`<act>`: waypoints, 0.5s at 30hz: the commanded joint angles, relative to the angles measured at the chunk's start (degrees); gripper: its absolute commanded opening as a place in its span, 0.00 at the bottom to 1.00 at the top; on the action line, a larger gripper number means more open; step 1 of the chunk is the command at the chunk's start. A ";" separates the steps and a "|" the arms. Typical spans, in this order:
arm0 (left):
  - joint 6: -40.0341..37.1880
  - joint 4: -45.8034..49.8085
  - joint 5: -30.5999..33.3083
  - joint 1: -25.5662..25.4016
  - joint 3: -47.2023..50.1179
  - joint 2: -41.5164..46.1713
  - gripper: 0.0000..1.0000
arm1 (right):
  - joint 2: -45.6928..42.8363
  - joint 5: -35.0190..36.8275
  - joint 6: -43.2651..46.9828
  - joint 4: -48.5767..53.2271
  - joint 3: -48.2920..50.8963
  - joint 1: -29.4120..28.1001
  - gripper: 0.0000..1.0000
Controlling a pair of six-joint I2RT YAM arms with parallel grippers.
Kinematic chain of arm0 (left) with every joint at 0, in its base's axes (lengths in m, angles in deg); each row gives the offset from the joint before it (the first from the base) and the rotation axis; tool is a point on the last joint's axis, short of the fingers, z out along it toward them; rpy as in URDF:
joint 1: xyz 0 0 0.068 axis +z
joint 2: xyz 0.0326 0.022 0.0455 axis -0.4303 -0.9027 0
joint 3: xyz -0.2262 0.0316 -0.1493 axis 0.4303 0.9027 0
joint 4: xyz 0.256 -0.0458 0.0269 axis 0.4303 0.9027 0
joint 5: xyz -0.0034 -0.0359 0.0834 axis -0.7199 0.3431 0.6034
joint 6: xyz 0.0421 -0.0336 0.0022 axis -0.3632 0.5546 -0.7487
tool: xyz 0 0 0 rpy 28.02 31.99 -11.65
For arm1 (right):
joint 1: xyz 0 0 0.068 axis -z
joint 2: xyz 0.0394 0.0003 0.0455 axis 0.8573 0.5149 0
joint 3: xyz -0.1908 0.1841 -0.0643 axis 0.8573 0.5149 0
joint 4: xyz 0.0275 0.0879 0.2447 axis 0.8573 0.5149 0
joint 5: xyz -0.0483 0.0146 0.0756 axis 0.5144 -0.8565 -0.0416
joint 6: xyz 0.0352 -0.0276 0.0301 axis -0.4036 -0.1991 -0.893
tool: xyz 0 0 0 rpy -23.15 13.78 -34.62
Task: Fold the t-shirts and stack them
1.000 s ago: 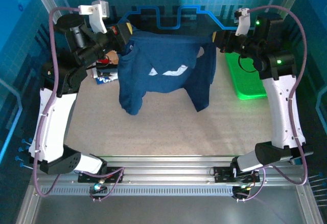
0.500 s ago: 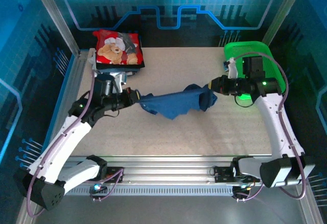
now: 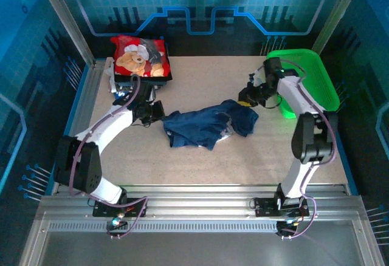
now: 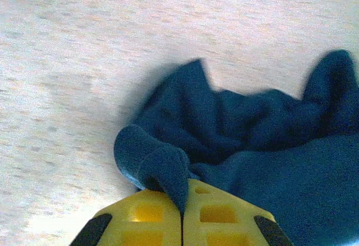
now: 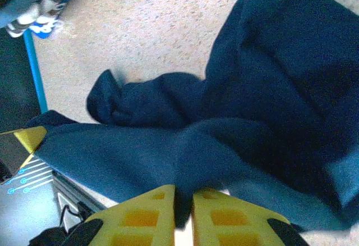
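The navy t-shirt (image 3: 203, 129) lies in a crumpled heap near the middle of the worktop (image 3: 200, 166), slightly nearer the far edge than the near one. A bit of pale print shows among its folds.

The left tool (image 3: 159, 112) is low at the heap's left end. In the left wrist view its yellow jaws (image 4: 182, 198) are pressed together with a fold of the navy t-shirt (image 4: 263, 156) clamped between them.

The right tool (image 3: 245, 98) sits at the heap's far right end. In the right wrist view its jaws (image 5: 183, 195) stand only a narrow slit apart, and the navy t-shirt (image 5: 269, 77) spreads just past their tips. Dark cloth reaches into the slit, but whether it is pinched cannot be told.

A red t-shirt (image 3: 141, 56) with a teddy-bear print lies folded in the far left corner, on top of other folded cloth (image 3: 120, 85). A green basket (image 3: 319, 78) stands at the far right corner, well apart from the navy heap.
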 commanded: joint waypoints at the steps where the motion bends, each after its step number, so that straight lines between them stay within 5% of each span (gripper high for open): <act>1: -4.65 3.01 5.01 3.65 -2.22 0.05 0.00 | 4.23 1.55 -0.56 0.75 -5.89 -3.72 0.23; 4: -6.23 3.04 4.45 6.92 -0.84 -0.08 0.11 | 7.82 2.86 -0.27 0.56 -9.13 -5.68 0.40; 8: -5.26 3.79 1.45 7.84 -0.93 2.30 0.51 | 6.22 5.81 -0.07 -0.13 -8.39 -5.59 0.60; 10: -1.36 4.76 -2.38 7.39 -1.13 5.37 0.62 | 2.50 6.60 1.04 -0.56 -5.59 -4.98 0.67; 15: 7.68 8.41 -6.68 -4.08 -0.32 16.64 0.79 | -8.99 9.17 3.30 2.16 5.79 -1.45 0.74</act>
